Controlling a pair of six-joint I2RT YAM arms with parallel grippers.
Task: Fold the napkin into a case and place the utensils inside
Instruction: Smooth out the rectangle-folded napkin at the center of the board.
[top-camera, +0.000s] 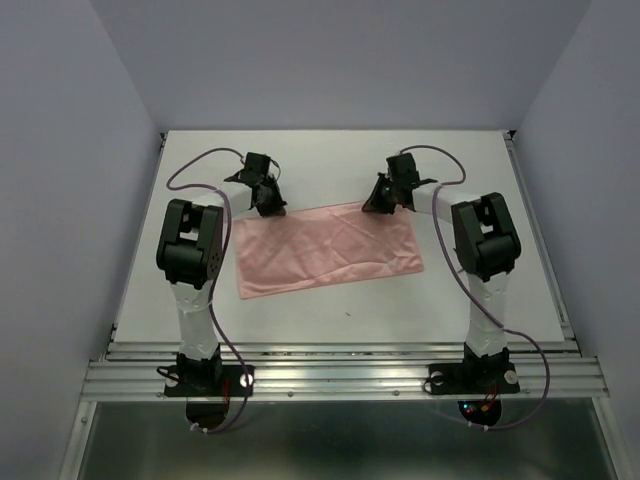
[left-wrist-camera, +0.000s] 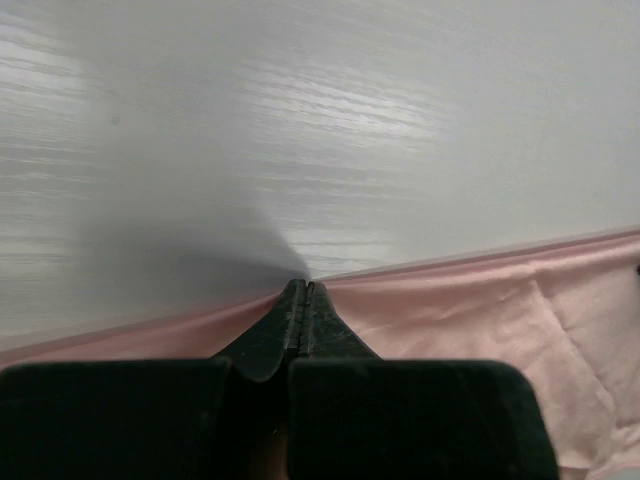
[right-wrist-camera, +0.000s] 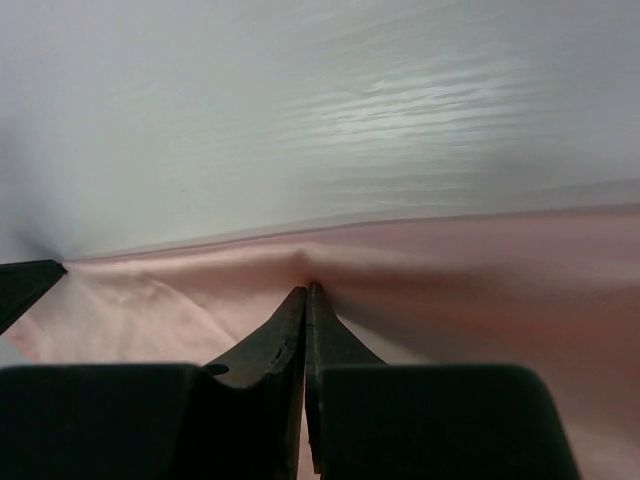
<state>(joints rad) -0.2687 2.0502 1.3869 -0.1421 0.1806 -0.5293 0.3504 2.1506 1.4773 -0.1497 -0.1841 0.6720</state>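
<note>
Salmon-pink and thin, the cloth napkin (top-camera: 325, 252) lies spread flat as a single broad rectangle on the white matte surface (top-camera: 400, 320). It sits between the two arms, slightly skewed, so that its left end reaches nearer the arm bases than its right end. Fine creases run across it, and in the left wrist view a fold line shows towards its right side.

The black two-fingered left hand (top-camera: 268, 207) sits at the napkin's far edge, close to the far left corner. From its own camera the left hand (left-wrist-camera: 303, 292) has its fingers pressed together with no gap, the tips meeting right on the pink hem, which rises a little to them from both sides.

The black right hand (top-camera: 381, 204) is at the same far edge, further to the right and short of the far right corner. Seen from its wrist, the right hand (right-wrist-camera: 307, 292) is likewise clamped narrow, and the cloth puckers into a small ridge just at its tips.

Both hands pinch the napkin's far edge, well apart from each other.
</note>
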